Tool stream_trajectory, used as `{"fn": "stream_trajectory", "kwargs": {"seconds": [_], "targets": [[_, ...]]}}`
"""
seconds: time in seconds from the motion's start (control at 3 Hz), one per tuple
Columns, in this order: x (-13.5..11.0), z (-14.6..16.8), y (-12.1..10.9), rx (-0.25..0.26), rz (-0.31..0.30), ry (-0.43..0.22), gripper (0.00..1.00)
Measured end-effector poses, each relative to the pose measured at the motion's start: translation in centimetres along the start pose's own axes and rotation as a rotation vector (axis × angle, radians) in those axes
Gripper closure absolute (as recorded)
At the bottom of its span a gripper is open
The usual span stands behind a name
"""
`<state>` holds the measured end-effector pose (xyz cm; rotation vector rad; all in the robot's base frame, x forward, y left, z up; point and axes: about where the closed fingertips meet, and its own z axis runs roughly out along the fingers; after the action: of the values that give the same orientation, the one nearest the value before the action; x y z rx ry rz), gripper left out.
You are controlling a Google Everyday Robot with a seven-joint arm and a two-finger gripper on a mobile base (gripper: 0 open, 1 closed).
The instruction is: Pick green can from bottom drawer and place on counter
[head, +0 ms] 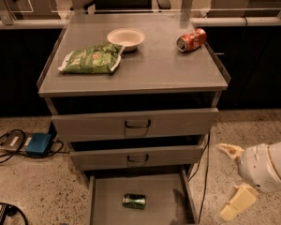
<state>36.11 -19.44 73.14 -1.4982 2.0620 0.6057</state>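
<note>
Spread wide and empty, the gripper (232,179) hangs low at the right of the cabinet, above the speckled floor (33,191). The green can (134,201) lies on its side in the pulled-out bottom drawer (107,196). On the grey counter (168,69) sit a green chip bag (91,59), a white bowl (126,37) and a toppled red soda can (191,40). A blue box (39,144) with cables lies on the floor at left.

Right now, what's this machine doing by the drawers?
A robot is meant to fetch the green can, which lies on its side in the pulled-out bottom drawer. Its end effector hangs open to the right of the drawer, holding nothing. The counter carries a chip bag, bowl and red can.
</note>
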Motion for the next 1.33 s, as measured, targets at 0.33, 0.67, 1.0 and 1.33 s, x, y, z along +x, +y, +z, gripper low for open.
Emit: {"fn": "stream_trajectory", "kwargs": {"seconds": [0.33, 0.67, 1.0, 1.33], "targets": [[4.8, 9.1, 0.9, -0.078, 0.156, -0.059, 0.0], [7.9, 14.3, 0.5, -0.075, 0.24, -0.074, 0.0], [9.3, 19.5, -0.5, -0.015, 0.211, -0.041, 0.0], [9.2, 21.3, -2.2, 0.066, 0.149, -0.009, 0.0]]}}
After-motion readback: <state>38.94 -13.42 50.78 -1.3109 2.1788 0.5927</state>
